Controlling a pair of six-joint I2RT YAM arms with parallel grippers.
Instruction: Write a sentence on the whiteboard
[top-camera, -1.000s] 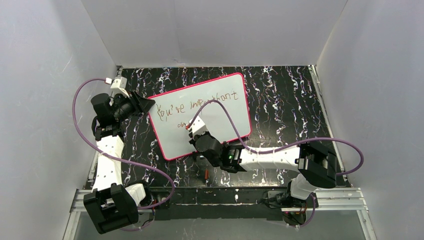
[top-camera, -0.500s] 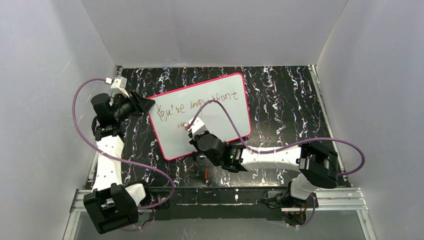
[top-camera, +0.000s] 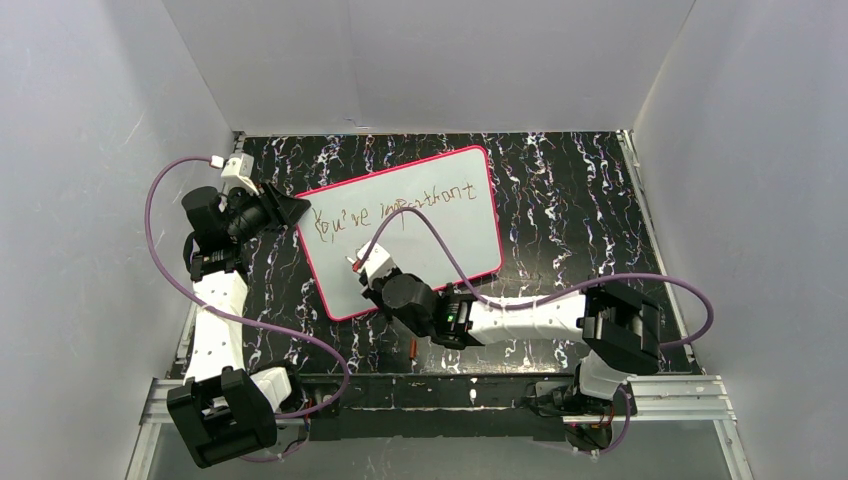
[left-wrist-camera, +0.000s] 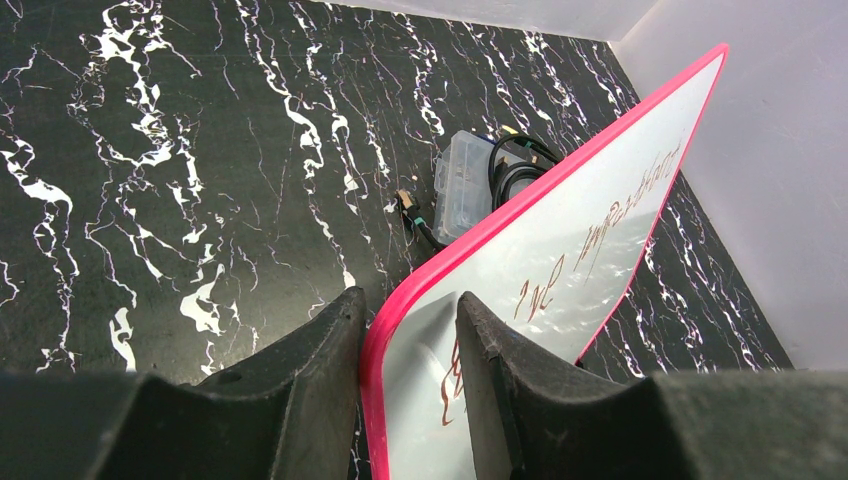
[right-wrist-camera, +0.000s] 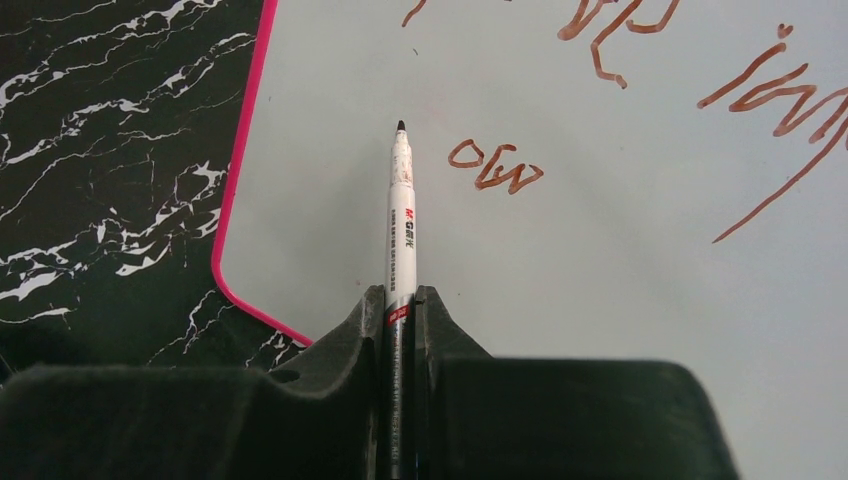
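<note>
Black marbled table (top-camera: 570, 190) carries the whiteboard (top-camera: 440, 240). Right gripper (right-wrist-camera: 400, 300) is clamped on a marker (right-wrist-camera: 401, 220) with its tip over the board, and the sentence (right-wrist-camera: 495, 168) lies at 1 o'clock from it. Left gripper (left-wrist-camera: 410, 335) pinches the board's 10 o'clock corner.

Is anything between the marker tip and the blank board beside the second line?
Nothing visible does. The marker, clamped in the right gripper, points at bare whiteboard just beside the sentence's second line. The right arm's purple cable arcs over the board farther along, not at the tip.
</note>
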